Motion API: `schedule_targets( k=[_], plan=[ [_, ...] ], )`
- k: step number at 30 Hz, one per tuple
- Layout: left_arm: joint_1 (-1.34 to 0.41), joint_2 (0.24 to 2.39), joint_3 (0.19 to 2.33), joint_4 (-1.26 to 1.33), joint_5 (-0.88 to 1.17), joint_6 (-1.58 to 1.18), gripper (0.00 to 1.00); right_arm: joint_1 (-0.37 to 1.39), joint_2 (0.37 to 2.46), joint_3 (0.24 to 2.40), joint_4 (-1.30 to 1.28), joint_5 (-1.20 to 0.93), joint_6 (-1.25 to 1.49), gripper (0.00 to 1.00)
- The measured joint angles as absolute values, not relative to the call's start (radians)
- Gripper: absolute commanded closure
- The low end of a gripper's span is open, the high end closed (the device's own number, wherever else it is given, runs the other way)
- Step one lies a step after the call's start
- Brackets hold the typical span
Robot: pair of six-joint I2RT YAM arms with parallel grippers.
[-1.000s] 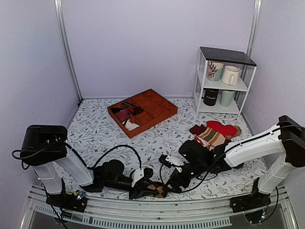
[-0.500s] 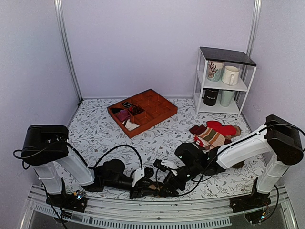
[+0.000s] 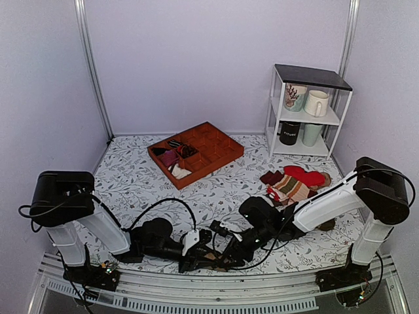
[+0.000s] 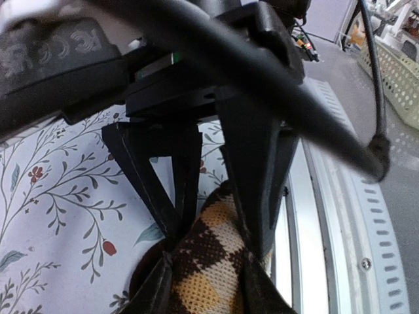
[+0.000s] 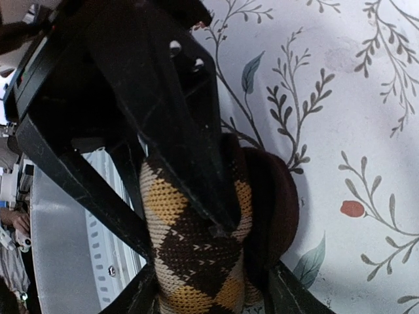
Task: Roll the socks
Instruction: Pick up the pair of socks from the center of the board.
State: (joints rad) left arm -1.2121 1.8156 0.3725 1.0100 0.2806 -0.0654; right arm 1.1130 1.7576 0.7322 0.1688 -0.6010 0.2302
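The socks, a dark brown bundle with a tan and black argyle pattern, lie at the table's near edge [image 3: 214,261], mostly hidden between both grippers. My left gripper [image 3: 200,258] is shut on the bundle; in the left wrist view its fingers [image 4: 171,196] squeeze the patterned part [image 4: 209,268] from both sides. My right gripper [image 3: 227,254] meets it from the right. In the right wrist view, one finger [image 5: 196,163] sits in the fold between the patterned part [image 5: 190,261] and the dark brown cuff [image 5: 278,203], and the other is on the far side.
An orange-brown compartment tray [image 3: 219,152] with small bundles stands at the back. A white shelf [image 3: 306,111] with mugs is back right. Red, striped and beige socks [image 3: 294,183] lie right of centre. The metal rail [image 3: 216,289] runs just below the bundle.
My right gripper has moved left and down onto the sock bundle, which now hardly shows from above. The left arm has stayed in place, holding the bundle.
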Motion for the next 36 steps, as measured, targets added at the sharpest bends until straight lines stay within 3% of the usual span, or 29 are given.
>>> schedule_targets(
  k=[2,6,9,12,13,14,15,28,36],
  plan=[
    [-1.211,1.818,0.373,1.011,0.281,-0.065,0.69,1.111,1.763,0.732,0.176,-0.609,0.234,0.57],
    [-1.209,1.821,0.375,1.013,0.283,-0.066,0.68,1.110,1.769,0.732,0.186,-0.619,0.241,0.80],
    [-1.207,1.823,0.376,1.013,0.284,-0.074,0.59,1.103,1.774,0.733,0.192,-0.630,0.258,1.00],
    [-1.202,1.821,0.377,1.011,0.282,-0.079,0.53,1.101,1.777,0.733,0.196,-0.632,0.271,1.00],
    [-1.200,1.814,0.376,1.007,0.280,-0.081,0.41,1.101,1.777,0.733,0.197,-0.631,0.274,1.00],
    [-1.196,1.799,0.373,0.996,0.278,-0.083,0.16,1.102,1.777,0.733,0.202,-0.631,0.279,1.00],
    [-1.193,1.785,0.368,0.983,0.273,-0.078,0.02,1.103,1.777,0.733,0.205,-0.629,0.284,1.00],
    [-1.094,1.291,0.245,0.644,0.098,-0.160,0.01,1.026,1.654,0.713,0.158,-0.509,0.324,1.00],
    [-1.020,1.006,0.245,0.443,-0.021,-0.218,0.01,0.912,1.624,0.954,0.036,-0.402,0.280,1.00]
  ],
)
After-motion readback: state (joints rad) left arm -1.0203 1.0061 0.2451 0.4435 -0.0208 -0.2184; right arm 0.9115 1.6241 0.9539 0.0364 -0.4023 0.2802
